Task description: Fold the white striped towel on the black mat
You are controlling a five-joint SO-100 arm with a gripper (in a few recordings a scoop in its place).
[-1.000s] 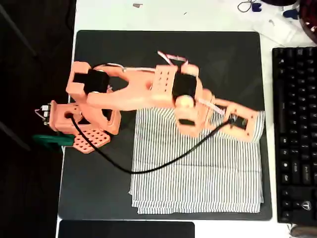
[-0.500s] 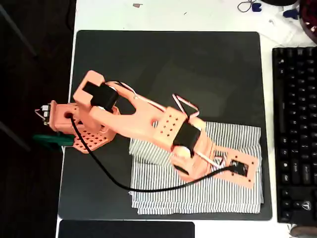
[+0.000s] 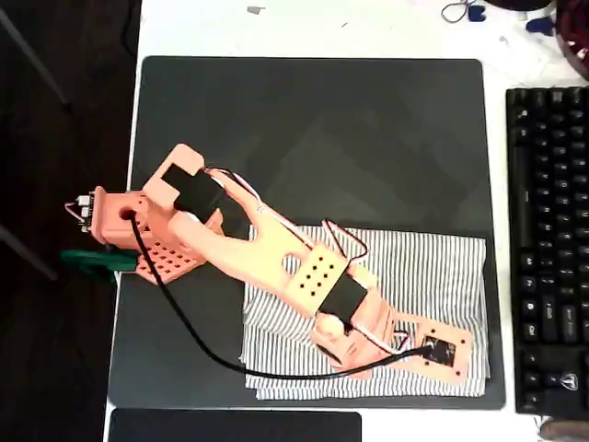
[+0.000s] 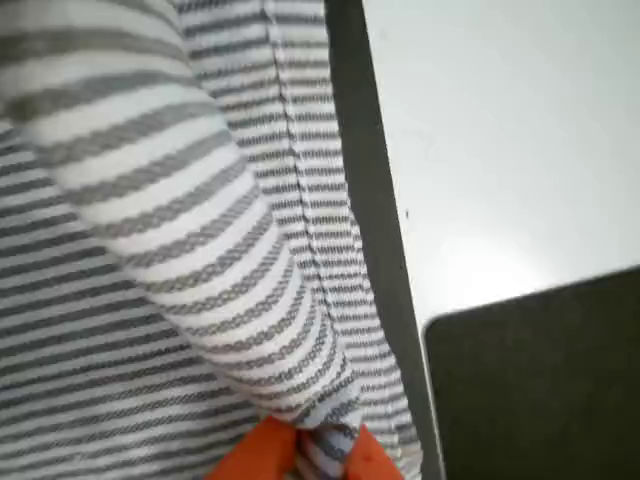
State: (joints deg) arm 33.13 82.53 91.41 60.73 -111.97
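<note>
As seen closest to the wrist camera, orange gripper (image 4: pixel 312 452) at six o'clock, jaws pinched shut on a raised roll of the white striped towel (image 4: pixel 170 240). Lifted fold climbing from six toward ten o'clock, over flat striped layers beneath. Past the towel's hemmed edge toward two o'clock, a narrow strip of the black mat (image 4: pixel 365 200), then pale table (image 4: pixel 500 130), then a smaller dark slab (image 4: pixel 540 390) at four o'clock.

From overhead, orange arm (image 3: pixel 276 262) reaching from a base at nine o'clock down toward five o'clock, gripper (image 3: pixel 440 354) low over the towel's lower right corner. Towel (image 3: pixel 423 267) lying in the mat's five o'clock quarter, stacked edges showing along its bottom. Mat's (image 3: pixel 313 129) upper half bare. Black keyboard (image 3: pixel 548 239) at three o'clock, off the mat.

Judged step: mid-fold, carrying a gripped edge across to meet the opposite edge. Next move, by judgement: lowering the held edge square onto the layers below, then releasing without dragging the cloth askew.
</note>
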